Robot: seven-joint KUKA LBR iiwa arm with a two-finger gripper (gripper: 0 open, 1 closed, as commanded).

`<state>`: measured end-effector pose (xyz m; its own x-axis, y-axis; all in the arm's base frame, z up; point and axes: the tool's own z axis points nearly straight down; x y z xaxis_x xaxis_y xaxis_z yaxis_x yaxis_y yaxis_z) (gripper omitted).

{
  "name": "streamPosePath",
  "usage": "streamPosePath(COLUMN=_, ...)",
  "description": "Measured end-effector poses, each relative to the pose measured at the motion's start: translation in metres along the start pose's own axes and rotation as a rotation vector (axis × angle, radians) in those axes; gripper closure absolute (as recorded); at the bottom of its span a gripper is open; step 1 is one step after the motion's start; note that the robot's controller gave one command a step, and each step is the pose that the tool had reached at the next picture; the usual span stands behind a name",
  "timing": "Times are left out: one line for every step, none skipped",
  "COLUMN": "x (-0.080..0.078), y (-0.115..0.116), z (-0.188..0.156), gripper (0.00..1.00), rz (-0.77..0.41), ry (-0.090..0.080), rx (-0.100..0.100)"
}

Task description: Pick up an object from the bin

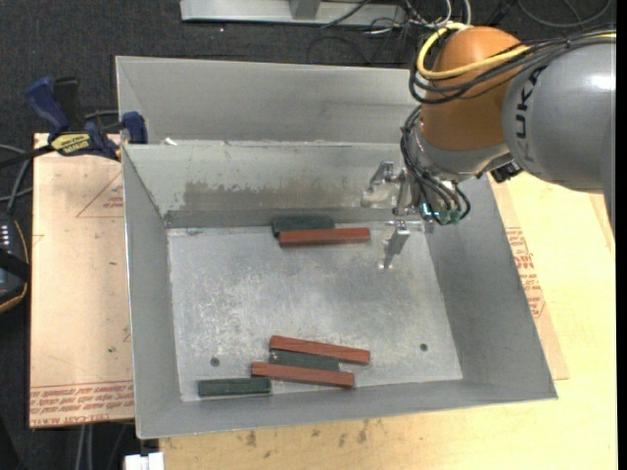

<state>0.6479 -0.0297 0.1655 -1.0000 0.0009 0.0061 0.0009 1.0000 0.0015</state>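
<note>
Front-left: dark green flat bar, 2 red-brown flat bars beside it. Your arm enters from right, wrist angled down. Gripper hangs just right of back-wall red-brown bar, jaws open, empty.

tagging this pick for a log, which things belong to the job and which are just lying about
In play: gripper; back red-brown bar, nearest it; back dark green bar, touching that bar.
Lying about: front cluster of three bars; lone dark green bar at front left.
</note>
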Motion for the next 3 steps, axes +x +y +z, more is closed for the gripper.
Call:
streamPosePath(x=-0.002, y=0.000, z=-0.005, gripper=0.00, rz=-0.001, ry=-0.008, rx=0.001)
streamPosePath(x=-0.010, y=0.052, z=0.080, gripper=1.00, rz=-0.081, ry=-0.043, rx=0.001)
streamPosePath(x=-0.010, y=0.052, z=0.080, gripper=1.00, rz=-0.081, ry=-0.043, rx=0.001)
